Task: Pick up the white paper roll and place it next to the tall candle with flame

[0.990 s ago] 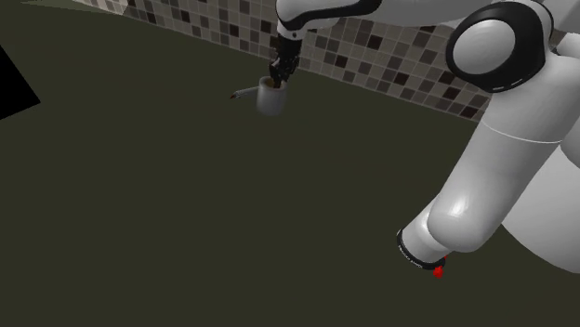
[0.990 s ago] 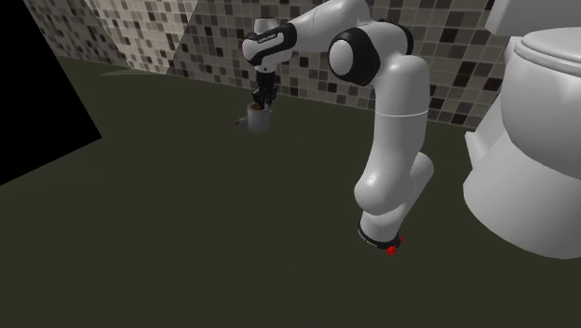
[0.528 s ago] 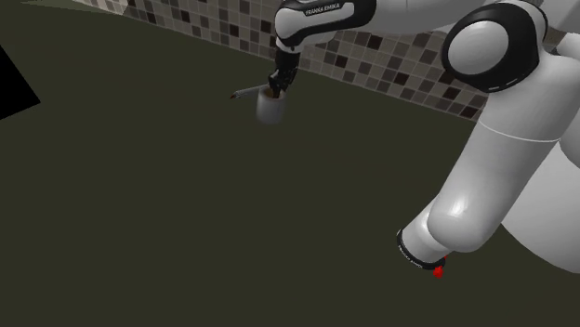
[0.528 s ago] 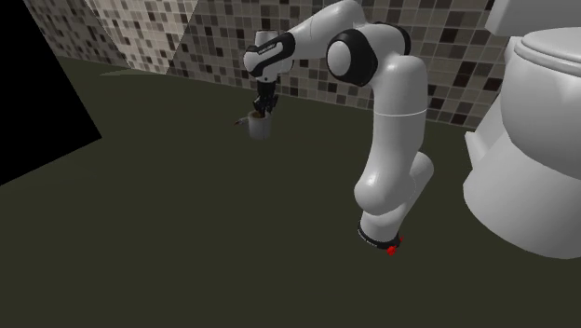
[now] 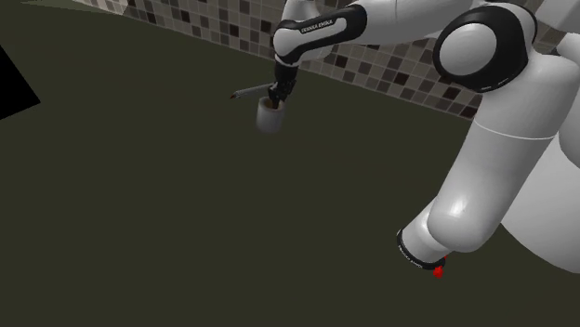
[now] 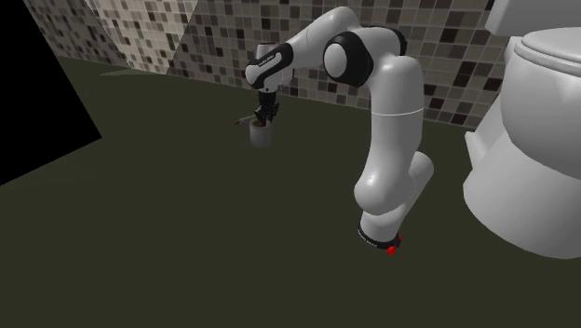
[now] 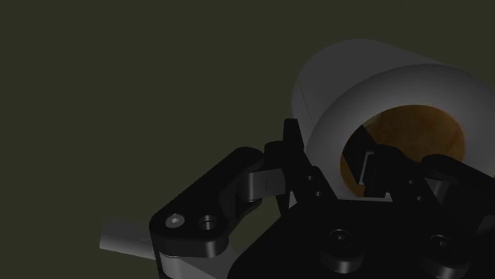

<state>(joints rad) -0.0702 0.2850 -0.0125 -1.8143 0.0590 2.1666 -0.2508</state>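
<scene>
The paper roll [image 5: 269, 119] [image 6: 261, 136] is a short pale grey cylinder with a brown core, over the dark floor near the tiled wall. My black gripper [image 5: 272, 100] [image 6: 264, 119] comes down on it from above and is shut on its wall. In the wrist view the gripper [image 7: 329, 154] has one finger inside the brown core and the other outside the roll [image 7: 349, 71]. A thin grey stick-like thing [image 5: 247, 91] [image 6: 242, 121] [image 7: 123, 238] lies on the floor just beyond the roll; I see no flame on it.
A mosaic-tiled wall [image 5: 372, 56] [image 6: 186, 47] runs behind the roll. A large white toilet [image 6: 531, 140] stands at the second exterior view's right, beside the arm's base [image 6: 382, 238]. A black area [image 5: 14, 88] [image 6: 37, 93] lies at the left of both exterior views.
The gripper and the roll in it have shifted away from the wall, lower in both exterior views. The thin grey stick has stayed in place.
</scene>
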